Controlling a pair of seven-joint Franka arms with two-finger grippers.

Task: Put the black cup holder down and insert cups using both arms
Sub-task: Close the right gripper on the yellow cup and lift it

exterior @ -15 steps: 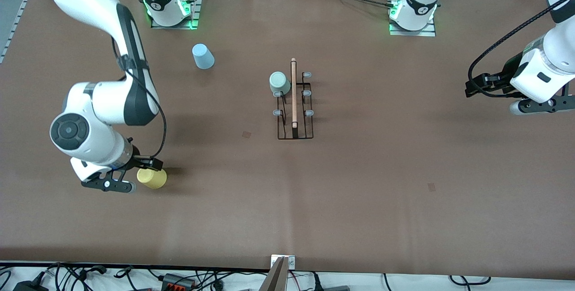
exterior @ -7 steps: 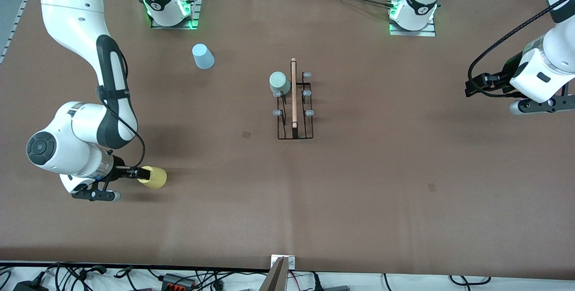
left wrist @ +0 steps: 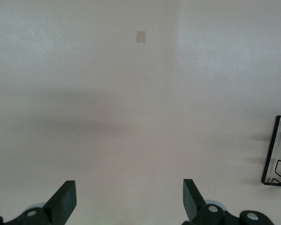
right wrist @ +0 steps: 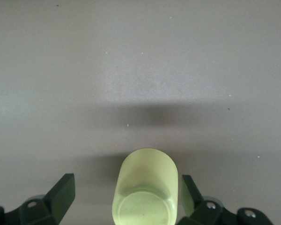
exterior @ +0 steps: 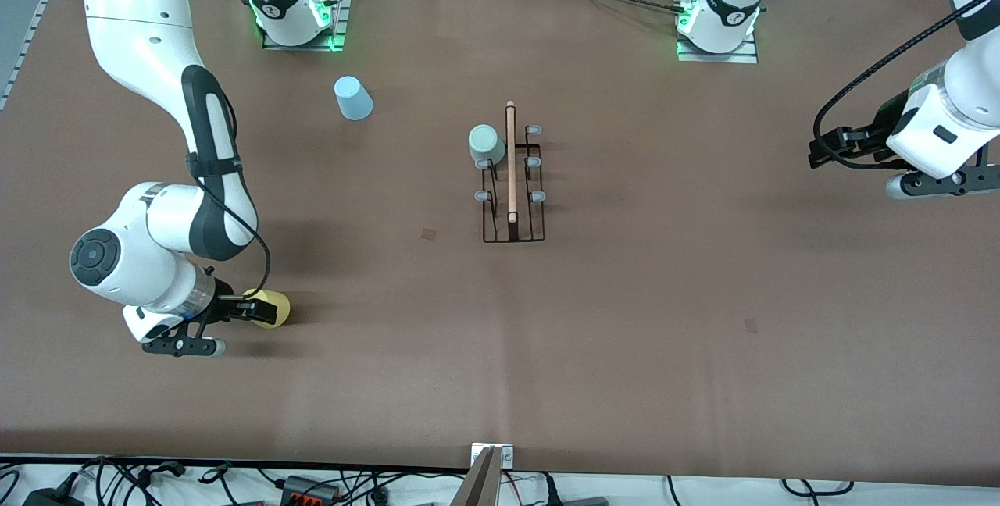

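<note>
Arms: two white arms; the left arm waits over bare table at its own end.
Table: one, covered in brown.
Black cup holder: one wire rack standing mid-table, with a wooden rod handle on top and six pale-tipped prongs.
Cups: three in all.
Mint cup: sits upside down on a prong at the rack's end farthest from the front camera; the only cup on the rack.
Blue cup: upside down on the table, toward the right arm's end, near its base.
Yellow cup: on the table toward the right arm's end, standing upside down.
Right gripper: fingers spread wide, one on each side of the yellow cup; one finger seems to touch it, not clamped.
Left gripper: fingers wide apart, holding nothing.
</note>
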